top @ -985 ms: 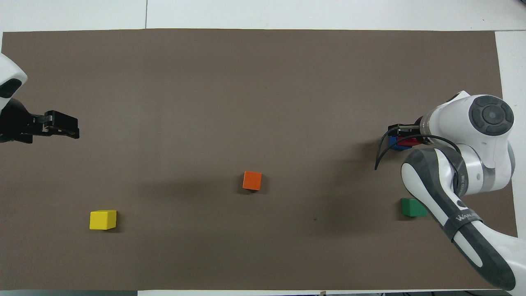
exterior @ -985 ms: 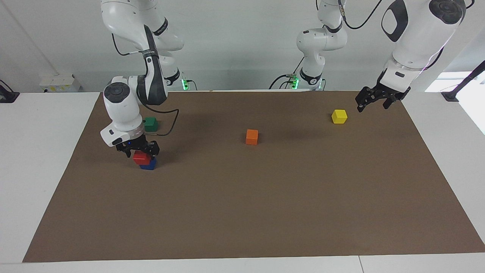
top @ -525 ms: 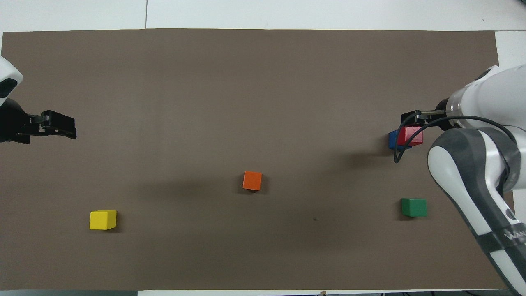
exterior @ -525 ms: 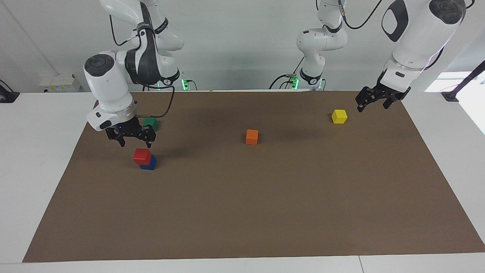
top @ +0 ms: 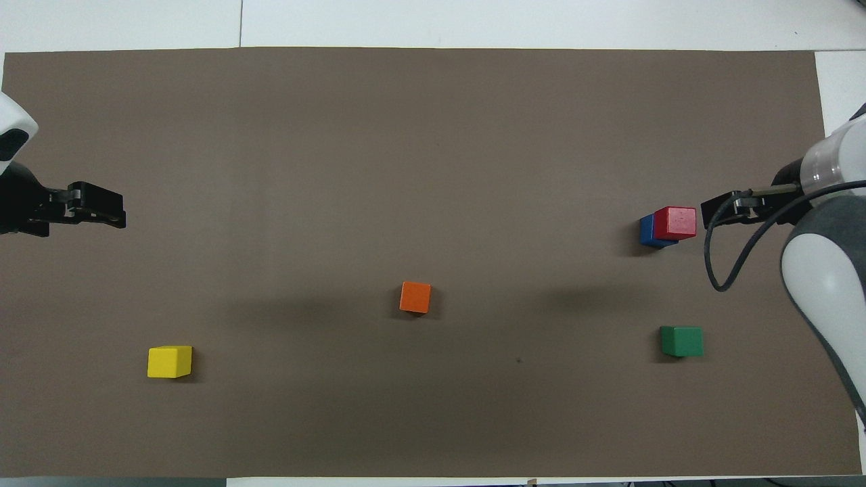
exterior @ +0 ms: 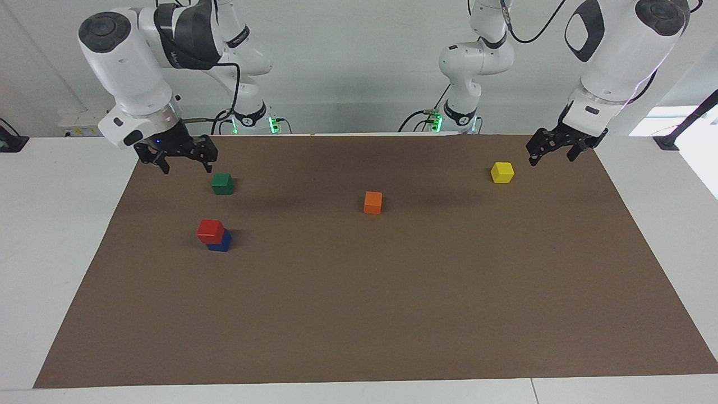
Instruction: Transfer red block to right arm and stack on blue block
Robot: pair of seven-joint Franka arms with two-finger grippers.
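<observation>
The red block [exterior: 210, 230] sits on the blue block [exterior: 220, 242], set a little off-centre, toward the right arm's end of the brown mat. The stack also shows in the overhead view, red block [top: 675, 222] on blue block [top: 648, 231]. My right gripper [exterior: 187, 165] is open and empty, raised well above the mat and apart from the stack; in the overhead view the right gripper [top: 718, 215] shows just beside the stack. My left gripper [exterior: 551, 159] is open and empty; the left arm waits over the mat's other end [top: 116, 213], by the yellow cube.
A green cube [exterior: 222, 183] [top: 681, 341] lies nearer to the robots than the stack. An orange cube [exterior: 373, 202] [top: 415, 297] sits mid-mat. A yellow cube [exterior: 502, 172] [top: 169, 361] lies toward the left arm's end. The brown mat [exterior: 392, 308] covers the white table.
My right gripper has let go of the red block, leaving it on the blue block, and has risen and drawn back toward its base. The left arm has not moved.
</observation>
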